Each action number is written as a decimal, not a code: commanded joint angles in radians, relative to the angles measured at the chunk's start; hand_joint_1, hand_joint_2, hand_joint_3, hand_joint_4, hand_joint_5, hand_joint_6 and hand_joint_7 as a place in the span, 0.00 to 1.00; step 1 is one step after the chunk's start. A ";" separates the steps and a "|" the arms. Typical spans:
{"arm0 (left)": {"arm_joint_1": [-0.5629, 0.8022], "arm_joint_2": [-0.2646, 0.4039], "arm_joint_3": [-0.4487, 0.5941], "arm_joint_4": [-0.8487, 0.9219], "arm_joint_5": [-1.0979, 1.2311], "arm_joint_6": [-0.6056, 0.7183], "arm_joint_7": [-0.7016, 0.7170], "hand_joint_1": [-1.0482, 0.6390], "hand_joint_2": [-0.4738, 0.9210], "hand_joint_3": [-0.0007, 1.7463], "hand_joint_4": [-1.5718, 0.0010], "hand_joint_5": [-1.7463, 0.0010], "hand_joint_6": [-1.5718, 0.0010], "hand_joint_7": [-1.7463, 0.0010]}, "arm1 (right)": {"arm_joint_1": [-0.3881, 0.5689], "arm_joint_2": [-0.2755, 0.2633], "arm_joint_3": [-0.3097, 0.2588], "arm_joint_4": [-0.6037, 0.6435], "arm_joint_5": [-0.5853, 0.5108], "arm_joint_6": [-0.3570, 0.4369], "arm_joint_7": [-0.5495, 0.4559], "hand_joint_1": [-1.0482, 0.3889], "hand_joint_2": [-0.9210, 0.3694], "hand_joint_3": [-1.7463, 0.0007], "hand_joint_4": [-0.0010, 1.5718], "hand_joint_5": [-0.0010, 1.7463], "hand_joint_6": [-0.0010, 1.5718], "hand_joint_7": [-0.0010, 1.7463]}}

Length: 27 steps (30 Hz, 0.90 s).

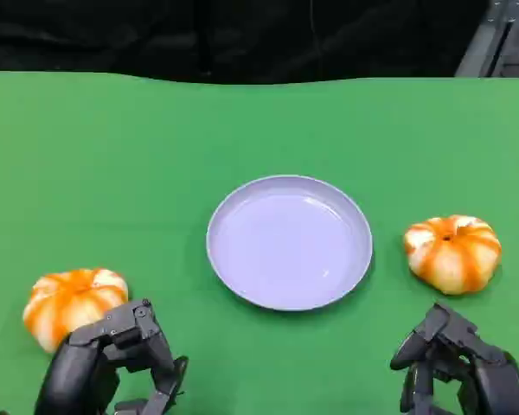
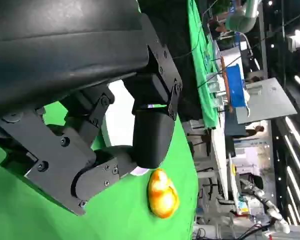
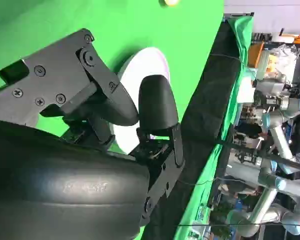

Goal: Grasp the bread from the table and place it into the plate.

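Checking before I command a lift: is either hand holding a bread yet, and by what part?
Nothing is held. The left hand sits beside the left bread, the right hand short of the right bread; both are empty.

Green-covered table (image 1: 259, 121) before black backdrop (image 1: 225, 35); bright ceiling strip lights (image 2: 292, 135).

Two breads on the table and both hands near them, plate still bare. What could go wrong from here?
1. The left hand sits right beside the left bread; closing from there may nudge the round bread away instead of gripping it.
2. The right bread lies apart from the right hand, so that reach needs a longer approach.
3. If both hands carry to the plate together, they may crowd each other over it.
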 commanded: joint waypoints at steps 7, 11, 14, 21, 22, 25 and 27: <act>0.000 0.013 0.010 -0.020 -0.006 0.011 -0.002 0.48 0.68 0.63 0.42 0.00 0.47 0.05 | 0.000 -0.011 -0.006 -0.004 0.003 0.000 0.000 0.56 0.24 0.16 0.55 1.00 0.37 1.00; 0.000 0.013 0.009 -0.025 -0.012 0.012 -0.007 0.49 0.68 0.62 0.44 0.00 0.48 0.06 | 0.000 -0.012 -0.007 -0.005 0.003 0.005 0.000 0.55 0.24 0.17 0.55 1.00 0.37 1.00; 0.003 0.024 0.009 -0.044 0.011 0.027 0.001 0.49 0.77 0.50 0.51 0.12 0.51 0.21 | 0.005 -0.011 -0.007 -0.011 0.002 0.004 -0.001 0.55 0.24 0.17 0.54 1.00 0.37 1.00; -0.010 0.099 0.042 -0.104 0.474 0.049 0.227 0.39 1.00 0.11 0.71 0.57 0.56 0.93 | 0.008 -0.004 -0.001 -0.017 0.002 0.006 -0.004 0.55 0.23 0.18 0.55 1.00 0.37 1.00; -0.013 0.109 0.045 -0.117 0.531 0.065 0.255 0.35 1.00 0.10 0.74 0.60 0.59 0.96 | 0.008 -0.004 -0.002 -0.017 0.001 0.006 -0.005 0.55 0.23 0.18 0.55 1.00 0.37 1.00; -0.023 0.154 0.056 -0.173 0.687 0.147 0.309 0.28 1.00 0.08 0.81 0.64 0.64 0.99 | 0.006 -0.003 -0.001 -0.017 -0.001 0.008 -0.006 0.55 0.23 0.18 0.55 1.00 0.37 1.00; -0.035 0.191 0.060 -0.203 0.790 0.197 0.338 0.26 1.00 0.08 0.83 0.69 0.66 1.00 | 0.007 -0.001 0.002 -0.022 0.001 0.015 -0.004 0.55 0.22 0.18 0.55 1.00 0.37 1.00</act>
